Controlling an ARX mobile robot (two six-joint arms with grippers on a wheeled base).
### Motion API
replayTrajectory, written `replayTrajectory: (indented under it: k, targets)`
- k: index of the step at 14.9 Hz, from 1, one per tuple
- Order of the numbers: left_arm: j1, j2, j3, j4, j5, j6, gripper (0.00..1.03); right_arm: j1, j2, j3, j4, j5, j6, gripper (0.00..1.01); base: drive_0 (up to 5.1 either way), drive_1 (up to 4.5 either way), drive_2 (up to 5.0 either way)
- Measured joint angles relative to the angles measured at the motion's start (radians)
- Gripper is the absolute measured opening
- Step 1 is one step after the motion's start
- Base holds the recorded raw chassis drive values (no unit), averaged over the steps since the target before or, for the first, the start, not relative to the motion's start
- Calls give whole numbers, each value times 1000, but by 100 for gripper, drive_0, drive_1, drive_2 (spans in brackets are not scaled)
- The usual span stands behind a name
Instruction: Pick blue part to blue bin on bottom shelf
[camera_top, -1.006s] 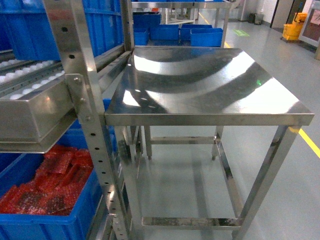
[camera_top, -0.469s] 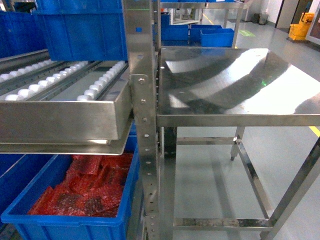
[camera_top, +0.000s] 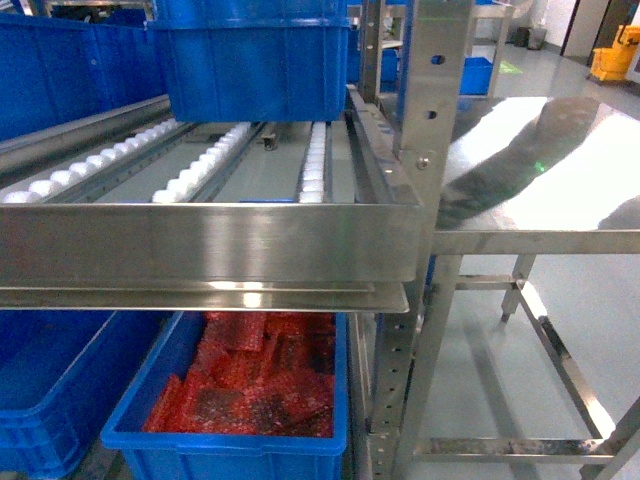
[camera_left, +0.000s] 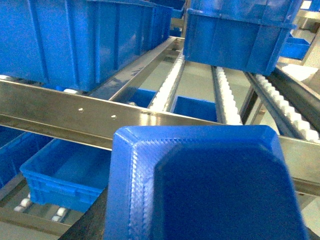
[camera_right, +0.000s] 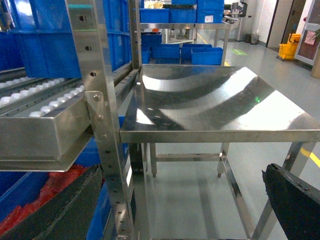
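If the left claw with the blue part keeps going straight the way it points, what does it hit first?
Probably the steel front rail of the roller shelf, which crosses the view just beyond the blue part. Depth is unclear; aimed slightly higher, it would pass over to the white roller tracks.

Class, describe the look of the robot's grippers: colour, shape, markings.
The right gripper has two broad, matt black fingers, blurred, one with small dots near its edge. No cables or lettering show. Of the left gripper only a dark sliver shows.
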Motion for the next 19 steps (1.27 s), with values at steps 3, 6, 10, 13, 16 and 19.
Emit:
replayTrajectory:
  k: [3,6,10,13,16,19]
  targets:
    - [0,-1,0,-3,0,0,43,0,0,0,0,0,0,98,-491,240,240]
    - [0,1,0,-3,2,0,43,0,0,0,-1,-1,0,98,-481,251,251]
    - [0,-1,0,-2,0,0,43,0,0,0,2,0,0,98,-495,237,237]
    - [0,-1,0,-2,1,0,43,0,0,0,2,0,0,98,-484,248,248]
    - [0,-1,0,-2,0,0,43,0,0,0,0,0,0,98,-485,246,246]
    - [0,0,0,-3,0,0,43,0,0,0,0,0,0,98,-497,235,235]
